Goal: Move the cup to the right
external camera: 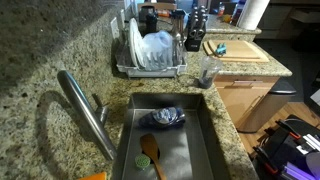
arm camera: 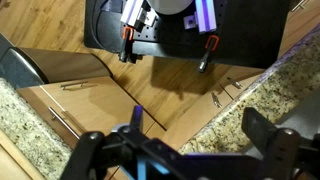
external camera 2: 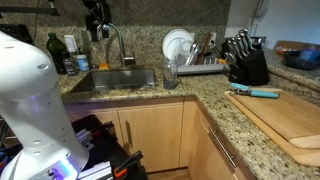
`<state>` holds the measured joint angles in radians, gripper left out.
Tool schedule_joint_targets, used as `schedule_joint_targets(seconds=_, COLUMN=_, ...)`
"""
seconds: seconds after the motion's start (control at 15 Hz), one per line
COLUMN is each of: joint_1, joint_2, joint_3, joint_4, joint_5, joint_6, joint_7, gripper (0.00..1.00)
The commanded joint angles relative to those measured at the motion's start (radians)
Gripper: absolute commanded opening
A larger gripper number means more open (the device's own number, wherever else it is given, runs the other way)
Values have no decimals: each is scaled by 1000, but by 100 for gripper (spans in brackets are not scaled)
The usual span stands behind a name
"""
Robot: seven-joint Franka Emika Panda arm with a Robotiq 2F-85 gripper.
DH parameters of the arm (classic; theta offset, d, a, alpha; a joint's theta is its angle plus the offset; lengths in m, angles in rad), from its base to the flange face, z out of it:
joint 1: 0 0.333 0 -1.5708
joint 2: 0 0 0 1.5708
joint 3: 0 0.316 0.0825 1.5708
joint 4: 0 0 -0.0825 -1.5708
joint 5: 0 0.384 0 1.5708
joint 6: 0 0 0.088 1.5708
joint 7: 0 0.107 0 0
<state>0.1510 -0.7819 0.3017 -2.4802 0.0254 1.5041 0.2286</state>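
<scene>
The cup [external camera: 208,74] is a small clear greyish glass tumbler. It stands upright on the granite counter just right of the sink's far corner, beside the dish rack [external camera: 150,55]. It shows in both exterior views, and the other one has it in front of the rack [external camera 2: 171,72]. My gripper [arm camera: 196,130] shows in the wrist view and at the top of one exterior view. Its fingers are spread wide with nothing between them. It hangs over the counter edge and the wooden cabinet fronts, far from the cup. The cup is out of the wrist view.
A dark blue-grey package [external camera: 165,117] and a wooden spoon [external camera: 150,150] lie in the sink [external camera: 195,140]. The faucet [external camera: 85,110] stands beside it. A knife block [external camera 2: 245,65] and a cutting board [external camera 2: 290,120] sit on the counter. My white arm [external camera 2: 30,100] fills the near side.
</scene>
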Motion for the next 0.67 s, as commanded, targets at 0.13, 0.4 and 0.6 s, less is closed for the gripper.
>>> schedule_joint_targets(seconds=0.13, joint_1=-22, joint_2=7, joint_3=3, joint_4=-35, joint_5=2, joint_6=13, joint_7=75, gripper=100)
schedule_joint_targets(seconds=0.4, joint_1=-97, joint_2=188, joint_3=24, joint_4=18, joint_5=16, joint_6=303, joint_7=257, gripper=100)
schedule_joint_targets(seconds=0.6, joint_1=-150, joint_2=369, joint_3=54, joint_4=101, joint_5=-8, joint_6=517, joint_7=436, gripper=100)
